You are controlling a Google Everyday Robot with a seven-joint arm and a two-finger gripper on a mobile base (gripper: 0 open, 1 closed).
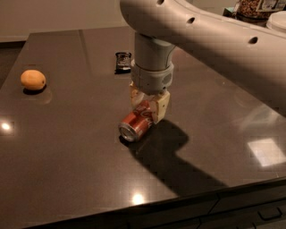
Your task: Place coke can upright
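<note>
The coke can (pixel 133 126) is red with silver ends and lies on its side on the dark table (pixel 67 147), its silver end facing the front left. My gripper (pixel 147 107) hangs straight down over the can's far end. Its two cream fingers (pixel 159 107) are closed in on the can's rear part, one on each side. The can's far end is hidden behind the fingers.
An orange fruit (pixel 33 80) sits at the table's left. A small dark wrapped snack bar (pixel 123 61) lies behind the gripper. The table's front edge (pixel 178 199) runs well below the can. Containers (pixel 257 9) stand at the back right.
</note>
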